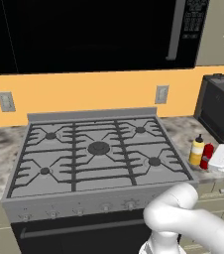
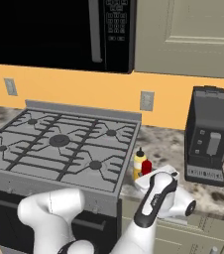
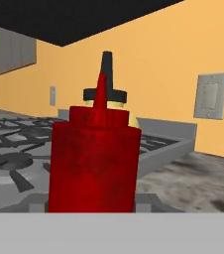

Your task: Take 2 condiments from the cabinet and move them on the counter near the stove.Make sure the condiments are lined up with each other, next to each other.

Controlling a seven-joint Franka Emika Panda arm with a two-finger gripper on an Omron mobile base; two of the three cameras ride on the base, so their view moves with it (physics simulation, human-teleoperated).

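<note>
An orange wall is running behind the mottled stone counter [image 2: 176,144], where a grey gas stove [image 1: 96,151] is sitting under a black microwave [image 1: 91,32]. The yellow squeeze bottle [image 1: 197,150] and the red squeeze bottle [image 1: 207,155] are standing side by side on the worktop, just beside the stove's right edge, near the front edge. The hand view is looking level at the red bottle, its nozzle overlapping the yellow bottle's black cap behind it. The gripper [image 2: 151,179] is pinching the red bottle. A black coffee machine [image 2: 210,136] is standing further right, with bare counter between. A beige wall cabinet [image 2: 193,37] is hanging above.
</note>
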